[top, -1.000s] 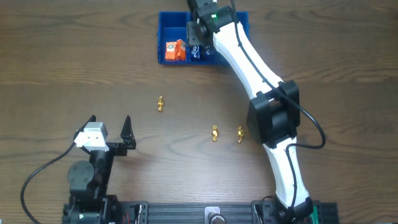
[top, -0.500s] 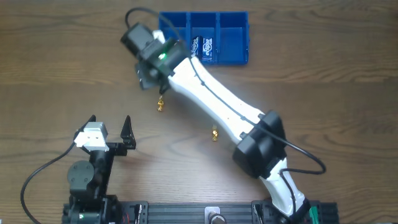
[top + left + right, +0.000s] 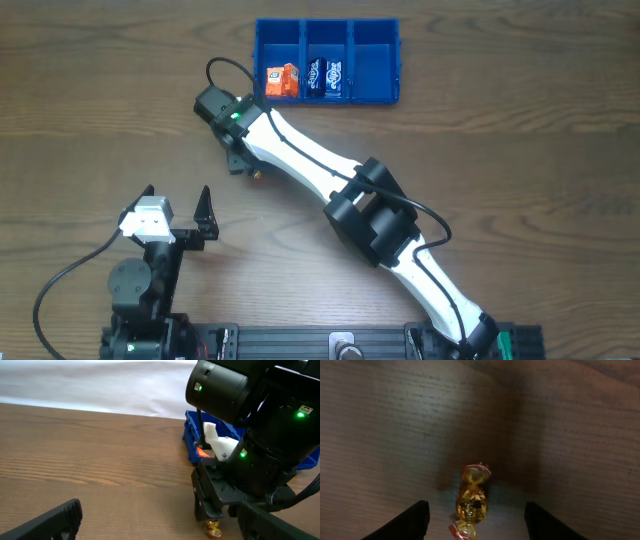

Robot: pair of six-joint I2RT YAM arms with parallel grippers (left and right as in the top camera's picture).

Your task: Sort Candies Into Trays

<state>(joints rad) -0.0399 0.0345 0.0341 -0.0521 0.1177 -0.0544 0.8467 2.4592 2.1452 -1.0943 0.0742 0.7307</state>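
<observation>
On the worktop (image 3: 520,150), left of middle: the right gripper (image 3: 476,519) hangs low over a gold candy (image 3: 472,502), its arm reaching across from its base at the right.
Right gripper: wide open and holding nothing, with one finger on each side of the candy and neither touching it.
Candy: flat on the bare wood, directly beneath the gripper. Its twisted ends point along the gap, so its long axis lies across the line on which the fingers would close.
Likely next move: the gripper looks squared up. A short drop and a squeeze should catch the wrapper across its narrow middle.
Left gripper (image 3: 178,200): near its own base, open and empty, well clear of the candy and not lined up on it.
Tray (image 3: 395,60): blue, three compartments, at the far edge and well apart from the gold candy. Two orange boxes sit in its left compartment and dark packets (image 3: 327,75) in the middle one.
</observation>
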